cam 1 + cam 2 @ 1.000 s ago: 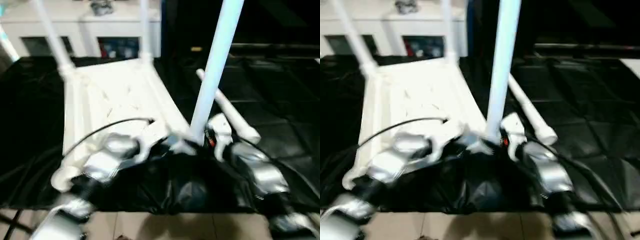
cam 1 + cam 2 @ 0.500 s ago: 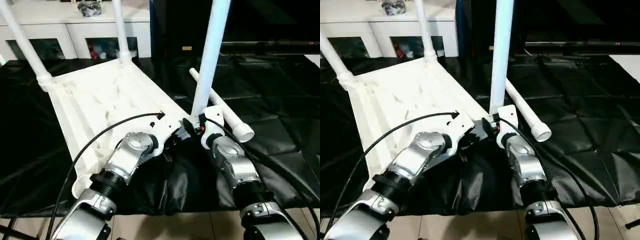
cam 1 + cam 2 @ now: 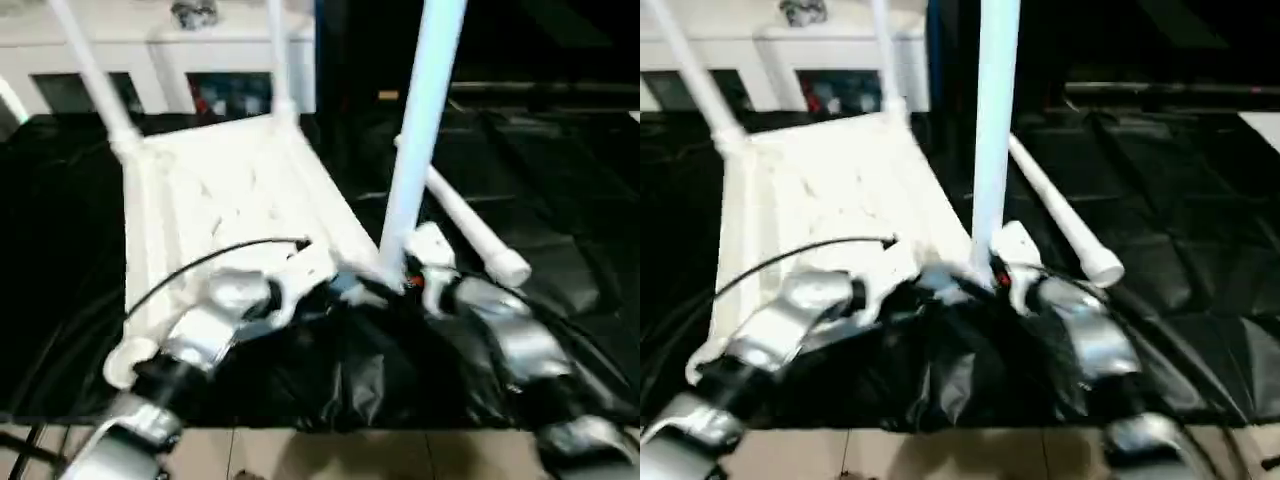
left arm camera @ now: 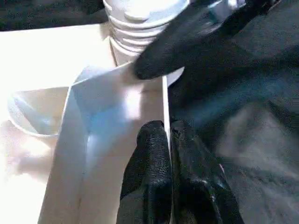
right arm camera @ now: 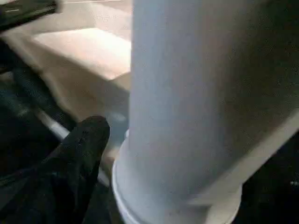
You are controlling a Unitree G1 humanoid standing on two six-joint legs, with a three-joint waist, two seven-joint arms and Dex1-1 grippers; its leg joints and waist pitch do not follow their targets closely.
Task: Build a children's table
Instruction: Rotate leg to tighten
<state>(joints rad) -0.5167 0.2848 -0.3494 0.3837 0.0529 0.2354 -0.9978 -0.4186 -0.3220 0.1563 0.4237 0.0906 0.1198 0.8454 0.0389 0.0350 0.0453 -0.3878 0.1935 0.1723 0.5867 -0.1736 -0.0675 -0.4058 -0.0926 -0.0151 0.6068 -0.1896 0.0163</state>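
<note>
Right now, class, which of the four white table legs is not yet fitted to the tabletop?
The leg lying flat on the black cover, right of the tabletop. The other three stand upright in corner sockets.

The three upright white tubular plastic legs [image 3: 420,130] run off the head views' top edge, their upper ends unseen. The silver forearms cover the near edge of the white ribbed plastic tabletop [image 3: 230,190]. Motion blur smears the dark items [image 3: 195,12] on the white cabinet [image 3: 170,60] beyond the black-covered desk [image 3: 560,180]; they cannot be identified
</note>
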